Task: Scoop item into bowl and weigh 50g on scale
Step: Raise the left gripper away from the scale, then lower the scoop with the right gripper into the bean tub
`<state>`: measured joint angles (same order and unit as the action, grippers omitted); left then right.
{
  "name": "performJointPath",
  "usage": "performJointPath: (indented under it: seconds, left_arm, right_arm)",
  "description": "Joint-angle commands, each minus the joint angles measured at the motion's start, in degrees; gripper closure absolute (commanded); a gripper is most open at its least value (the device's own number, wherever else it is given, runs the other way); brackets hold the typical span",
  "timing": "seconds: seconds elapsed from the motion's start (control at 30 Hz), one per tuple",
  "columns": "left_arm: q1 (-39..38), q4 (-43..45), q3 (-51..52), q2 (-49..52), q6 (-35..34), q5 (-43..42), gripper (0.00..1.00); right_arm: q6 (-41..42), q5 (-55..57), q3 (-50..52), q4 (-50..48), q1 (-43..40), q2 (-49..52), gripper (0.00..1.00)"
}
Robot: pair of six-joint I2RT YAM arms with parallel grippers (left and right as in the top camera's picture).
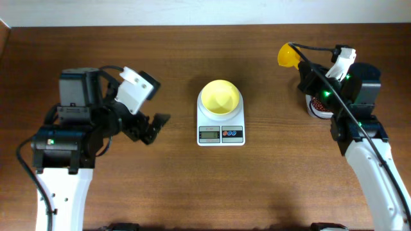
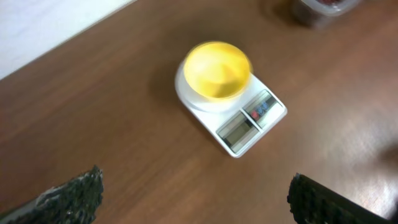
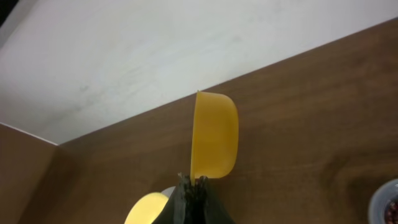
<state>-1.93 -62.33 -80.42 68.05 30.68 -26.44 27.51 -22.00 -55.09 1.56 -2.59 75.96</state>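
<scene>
The bowl (image 1: 220,97) sat on the scale (image 1: 220,133) at the middle of the table (image 1: 192,192), with the scale's display and buttons along its near edge. The left gripper (image 1: 153,126) hung to the left of the scale, well apart from it, its jaws spread wide around nothing. At the far right, the right gripper (image 1: 304,68) was pinching the handle of a yellow scoop (image 1: 287,54) raised over the table, and just near of it a tub (image 1: 313,112) with the beans (image 1: 318,102) stood partly hidden under that arm

Yellow bowl (image 1: 221,97), white scale (image 1: 220,126) (red, blue buttons (image 1: 232,134)), orange-yellow scoop (image 1: 287,55).
</scene>
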Motion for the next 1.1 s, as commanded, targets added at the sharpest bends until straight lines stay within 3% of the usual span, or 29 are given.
performJointPath:
  seconds: [0.0, 0.27, 0.5, 0.63, 0.73, 1.07]
  left_arm:
    - [-5.70, -2.64, 1.49, 0.13, 14.10, -1.01, 0.01]
    - [-8.79, -0.28, 6.58, 5.57, 16.13, 0.28, 0.01]
    - [-8.79, 2.29, 6.62, 6.32, 15.67, 0.31, 0.01]
    - [-8.79, 2.25, 6.62, 6.32, 15.23, 0.31, 0.01]
    - [-8.79, 2.23, 6.75, 6.32, 15.04, 0.31, 0.01]
    - [-8.79, 2.25, 7.32, 6.29, 13.77, -4.00, 0.01]
  right_arm:
    - [-3.37, 0.20, -0.87, 2.27, -0.09, -3.96, 0.96]
    - [-3.72, -0.22, -0.87, 7.69, -0.17, -5.07, 0.96]
    - [-3.26, -8.31, -0.85, 10.56, -0.17, -5.14, 0.96]
    - [2.10, -10.14, -0.85, 12.85, -0.17, -5.22, 0.96]
    - [-4.74, -10.51, -0.85, 13.03, -0.17, -5.35, 0.96]
    - [-8.37, -5.77, -0.98, 13.75, -0.17, -10.60, 0.96]
